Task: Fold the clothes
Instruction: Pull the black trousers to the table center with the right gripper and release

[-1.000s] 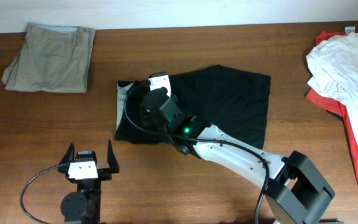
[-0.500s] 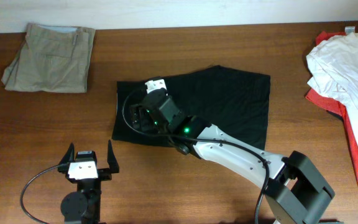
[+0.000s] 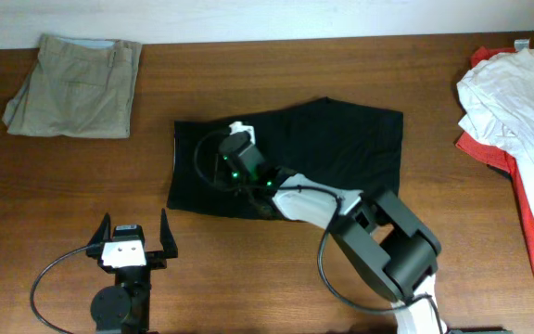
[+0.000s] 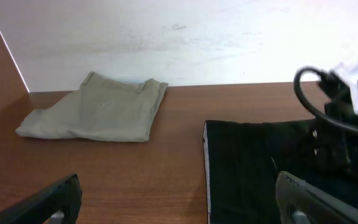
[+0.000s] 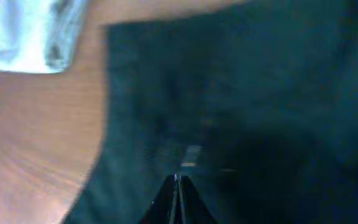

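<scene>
The black shorts (image 3: 341,153) lie flat in the middle of the table. They also show in the left wrist view (image 4: 260,162) and fill the right wrist view (image 5: 260,93). My right gripper (image 3: 221,153) hovers over their left part, and its fingers (image 5: 178,186) are pressed together with no fabric visibly between them. My left gripper (image 3: 135,243) is open and empty at the front left, its fingers (image 4: 182,211) pointing at the shorts' left edge. Folded beige shorts (image 3: 72,83) lie at the back left, also in the left wrist view (image 4: 98,115).
A pile of white and red clothes (image 3: 513,93) lies at the table's right edge. A blurred pale thing (image 5: 33,31) shows at the top left of the right wrist view. The right arm's cable (image 4: 328,106) loops above the black shorts.
A pale lining flap was turned up at the black shorts' left edge; it now lies flat and black. My right gripper has come down closer to the shorts. The left arm has not moved.
</scene>
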`<action>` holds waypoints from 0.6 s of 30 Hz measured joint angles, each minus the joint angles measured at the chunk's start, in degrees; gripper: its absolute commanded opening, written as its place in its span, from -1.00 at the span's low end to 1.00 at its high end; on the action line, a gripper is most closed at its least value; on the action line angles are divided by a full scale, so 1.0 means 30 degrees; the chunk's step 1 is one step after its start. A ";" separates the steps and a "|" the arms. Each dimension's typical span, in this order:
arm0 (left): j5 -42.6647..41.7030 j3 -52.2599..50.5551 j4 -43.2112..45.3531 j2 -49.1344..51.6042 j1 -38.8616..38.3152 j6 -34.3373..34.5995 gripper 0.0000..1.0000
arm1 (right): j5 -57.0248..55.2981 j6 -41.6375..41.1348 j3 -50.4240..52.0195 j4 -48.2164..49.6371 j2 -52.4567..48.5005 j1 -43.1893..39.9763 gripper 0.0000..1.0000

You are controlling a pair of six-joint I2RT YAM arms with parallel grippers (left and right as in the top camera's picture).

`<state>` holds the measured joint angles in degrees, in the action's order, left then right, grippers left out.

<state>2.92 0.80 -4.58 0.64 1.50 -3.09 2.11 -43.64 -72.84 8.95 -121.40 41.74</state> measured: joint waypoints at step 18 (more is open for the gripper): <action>0.0000 0.0000 0.0007 -0.0007 0.0000 0.0000 0.98 | 0.6834 -0.2025 -0.0663 -0.5821 -0.0335 -0.0517 -0.88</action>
<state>2.92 0.80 -4.56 0.62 1.50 -3.09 22.61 -49.71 -74.83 -8.51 -122.41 40.18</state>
